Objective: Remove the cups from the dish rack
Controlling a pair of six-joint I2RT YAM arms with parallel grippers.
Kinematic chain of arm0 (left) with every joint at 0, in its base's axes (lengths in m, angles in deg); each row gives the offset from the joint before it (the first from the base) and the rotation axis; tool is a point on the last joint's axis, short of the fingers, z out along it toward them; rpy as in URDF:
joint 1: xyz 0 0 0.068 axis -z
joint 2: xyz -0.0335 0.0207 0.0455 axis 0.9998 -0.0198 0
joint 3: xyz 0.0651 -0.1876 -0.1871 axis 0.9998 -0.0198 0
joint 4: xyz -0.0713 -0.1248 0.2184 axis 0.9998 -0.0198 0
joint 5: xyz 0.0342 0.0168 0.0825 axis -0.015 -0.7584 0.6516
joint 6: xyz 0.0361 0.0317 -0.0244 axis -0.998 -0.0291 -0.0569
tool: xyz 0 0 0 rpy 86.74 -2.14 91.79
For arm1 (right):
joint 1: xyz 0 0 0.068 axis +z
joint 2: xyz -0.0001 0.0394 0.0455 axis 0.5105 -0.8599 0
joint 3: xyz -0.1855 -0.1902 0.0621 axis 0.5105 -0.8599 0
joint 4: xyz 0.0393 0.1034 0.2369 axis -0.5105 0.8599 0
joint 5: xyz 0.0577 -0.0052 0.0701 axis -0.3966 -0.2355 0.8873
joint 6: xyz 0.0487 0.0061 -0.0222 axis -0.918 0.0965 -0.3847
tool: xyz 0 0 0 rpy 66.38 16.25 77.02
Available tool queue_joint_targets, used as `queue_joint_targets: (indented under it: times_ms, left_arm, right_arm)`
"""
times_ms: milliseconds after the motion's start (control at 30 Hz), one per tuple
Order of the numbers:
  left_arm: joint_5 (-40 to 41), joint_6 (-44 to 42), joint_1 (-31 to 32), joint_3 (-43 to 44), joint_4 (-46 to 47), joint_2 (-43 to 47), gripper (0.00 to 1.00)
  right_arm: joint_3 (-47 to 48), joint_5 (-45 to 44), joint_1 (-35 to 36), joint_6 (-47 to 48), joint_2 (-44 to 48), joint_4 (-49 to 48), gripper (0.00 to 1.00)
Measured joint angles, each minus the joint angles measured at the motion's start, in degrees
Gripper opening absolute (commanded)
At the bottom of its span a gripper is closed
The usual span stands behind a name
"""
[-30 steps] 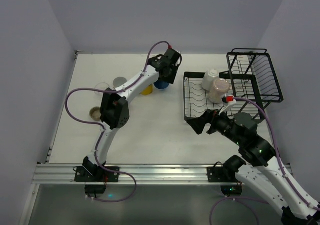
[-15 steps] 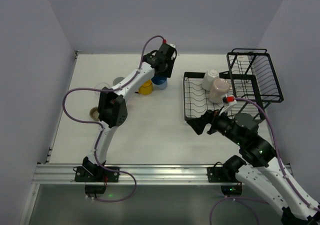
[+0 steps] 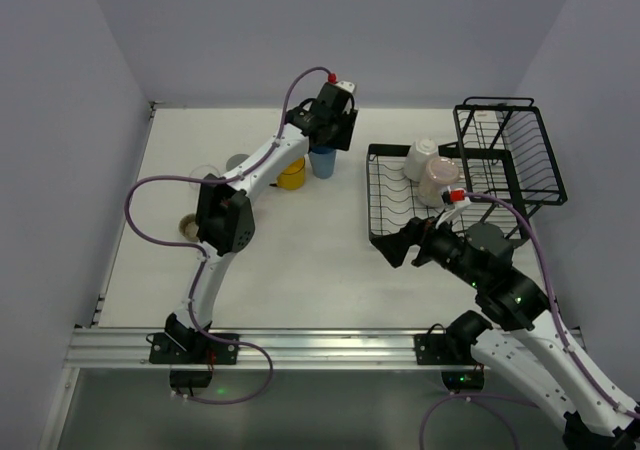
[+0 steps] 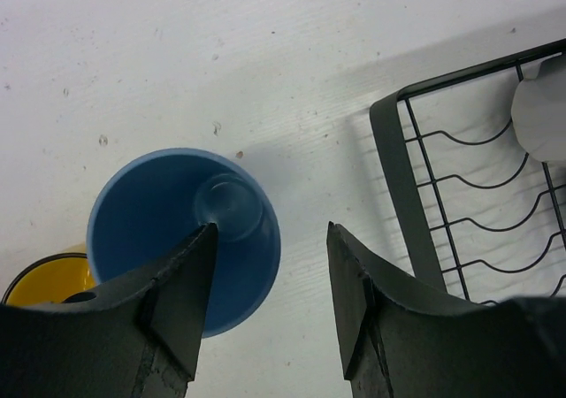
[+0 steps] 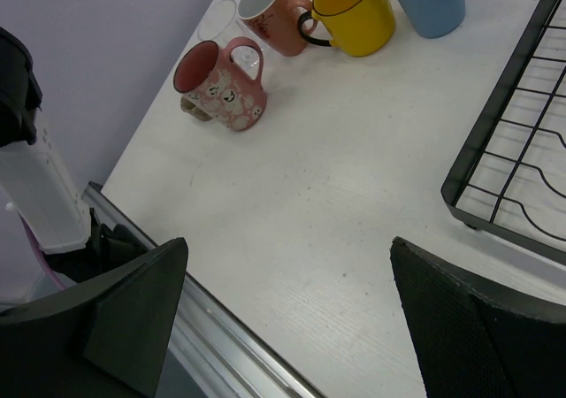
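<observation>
The blue cup stands upright on the table left of the dish rack. My left gripper hovers just above it, open and empty. In the left wrist view its left finger overlaps the blue cup and the gripper holds nothing. A white cup and a pale pink cup lie in the rack's flat tray. My right gripper is open and empty over the table at the rack's near left corner; it also shows in the right wrist view.
A yellow mug stands beside the blue cup. Two pink mugs and a clear glass stand further left. The rack's tall basket is at the right. The metal rail runs along the near edge.
My left gripper has drawn up and back from the blue cup, which now stands free on the table. The right arm has barely moved.
</observation>
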Motion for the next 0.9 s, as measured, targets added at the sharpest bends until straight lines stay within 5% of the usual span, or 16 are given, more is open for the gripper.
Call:
queue_joint_targets:
  times_ms: [367,700,900]
  left_arm:
    - [-2.8,0.0,0.6,-2.1,3.3,3.7,0.61]
    - [-9.2,-1.6,11.5,-19.3,23.5,20.6,1.00]
    - [-12.9,-3.6,17.8,-20.7,34.4,17.3,1.00]
  right_arm:
    - [0.8,-0.2,0.0,0.4,0.0,0.0,0.99]
    - [4.3,-3.9,0.0,0.0,9.6,-0.7,0.99]
    - [6.8,-7.7,0.0,-0.1,16.2,-0.6,0.99]
